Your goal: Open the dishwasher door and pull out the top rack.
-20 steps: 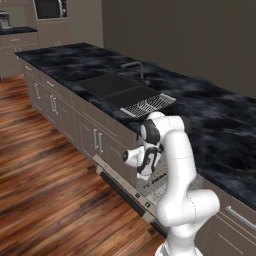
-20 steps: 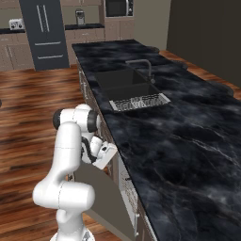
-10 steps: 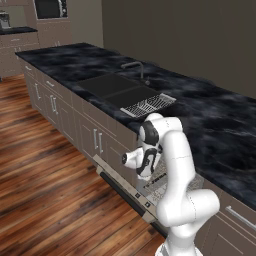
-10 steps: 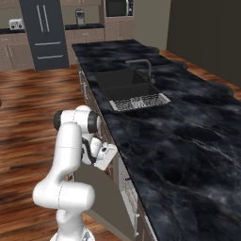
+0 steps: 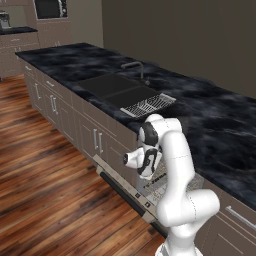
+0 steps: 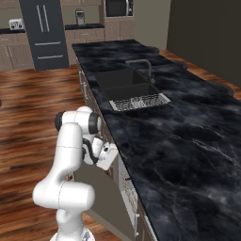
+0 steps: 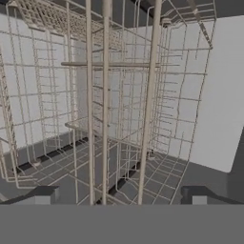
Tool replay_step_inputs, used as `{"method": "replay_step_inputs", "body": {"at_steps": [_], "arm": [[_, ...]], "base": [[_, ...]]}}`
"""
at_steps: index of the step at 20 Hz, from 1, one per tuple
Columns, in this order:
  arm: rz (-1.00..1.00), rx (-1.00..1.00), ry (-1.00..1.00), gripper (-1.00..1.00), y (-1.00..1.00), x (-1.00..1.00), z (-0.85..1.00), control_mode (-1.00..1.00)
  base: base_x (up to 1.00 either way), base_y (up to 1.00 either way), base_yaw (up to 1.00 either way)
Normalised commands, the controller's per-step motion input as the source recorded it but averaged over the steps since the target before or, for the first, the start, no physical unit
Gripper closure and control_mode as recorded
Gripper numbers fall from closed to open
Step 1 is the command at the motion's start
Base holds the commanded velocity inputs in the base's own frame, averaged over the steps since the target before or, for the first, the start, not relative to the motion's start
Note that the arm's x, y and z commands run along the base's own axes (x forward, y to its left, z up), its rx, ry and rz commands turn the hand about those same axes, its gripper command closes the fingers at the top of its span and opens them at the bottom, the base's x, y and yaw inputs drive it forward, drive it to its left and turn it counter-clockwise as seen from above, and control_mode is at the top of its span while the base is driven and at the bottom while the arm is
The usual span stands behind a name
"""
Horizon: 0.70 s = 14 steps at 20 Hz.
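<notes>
You're in a home kitchen: a long dark marble counter (image 5: 210, 125) with sink (image 5: 112, 87) and faucet (image 6: 143, 66), taupe cabinets (image 5: 55, 107), wood floor (image 5: 45, 185), and, seemingly, a dark fridge (image 6: 42, 33).

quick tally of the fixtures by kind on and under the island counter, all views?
Sink basins: 2
Faucet: 1
Wire drying tray: 1
Dishwasher door, open: 1
Wire racks in the dishwasher: 2
Total: 7
</notes>
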Motion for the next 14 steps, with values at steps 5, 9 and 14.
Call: {"method": "replay_step_inputs", "body": {"at_steps": [5, 9, 14], "arm": [[0.0, -0.03, 0.0, -1.0, -0.09, 0.03, -0.1, -1.0], [0.0, -0.04, 0.0, -1.0, -0.04, 0.0, -0.14, -1.0], [-0.01, -0.05, 0.0, -1.0, -0.06, 0.0, -0.13, -1.0]], "base": [[0.0, 0.0, 0.0], [0.0, 0.0, 0.0], [0.0, 0.0, 0.0]]}}
